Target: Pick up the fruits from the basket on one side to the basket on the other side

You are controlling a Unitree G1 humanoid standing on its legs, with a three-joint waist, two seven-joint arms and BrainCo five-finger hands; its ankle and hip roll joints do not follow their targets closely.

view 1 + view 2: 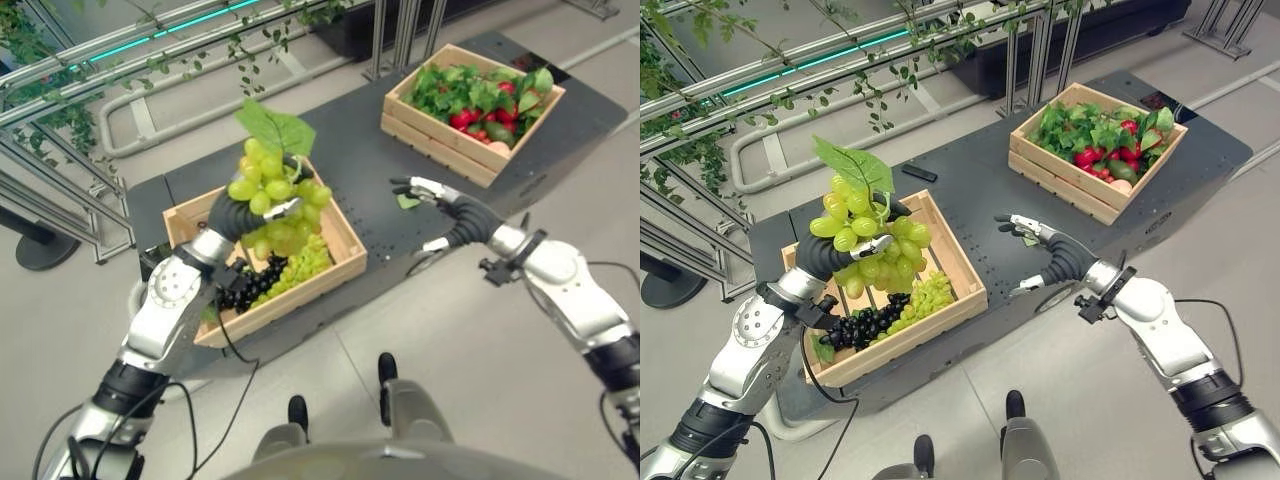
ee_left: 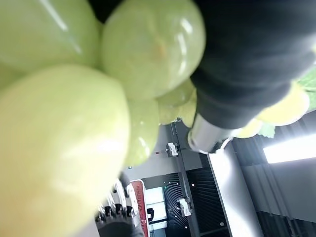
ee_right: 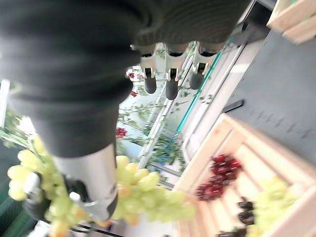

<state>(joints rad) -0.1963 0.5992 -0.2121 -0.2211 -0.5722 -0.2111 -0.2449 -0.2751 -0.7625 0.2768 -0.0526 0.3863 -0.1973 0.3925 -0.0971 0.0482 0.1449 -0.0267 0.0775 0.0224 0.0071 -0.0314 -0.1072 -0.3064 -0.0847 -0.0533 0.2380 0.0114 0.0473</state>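
Surface: dark low platform (image 1: 970, 190) sitting on a pale tiled floor, metal railing with trailing vines (image 1: 760, 70) running behind it.
Near crate: wooden crate (image 1: 940, 290) sitting at the platform's left front, holding black grapes (image 1: 865, 325) and a small green bunch (image 1: 928, 293).
Left arm: reaching in from lower left, elbow bent, forearm rising over the near crate.
Left hand (image 1: 835, 255): fingers curling round a big green grape bunch (image 1: 865, 235), holding it lifted above the near crate, leaf (image 1: 855, 165) pointing up.
Right arm: coming in from lower right, wrist bending toward centre.
Right hand (image 1: 1040, 250): hovering over bare platform between the crates, fingers straight and spread, gripping nothing.
Far crate: second wooden crate (image 1: 1060, 185) sitting at the right rear, carrying leafy greens (image 1: 1080, 125) and red fruit (image 1: 1095, 155).
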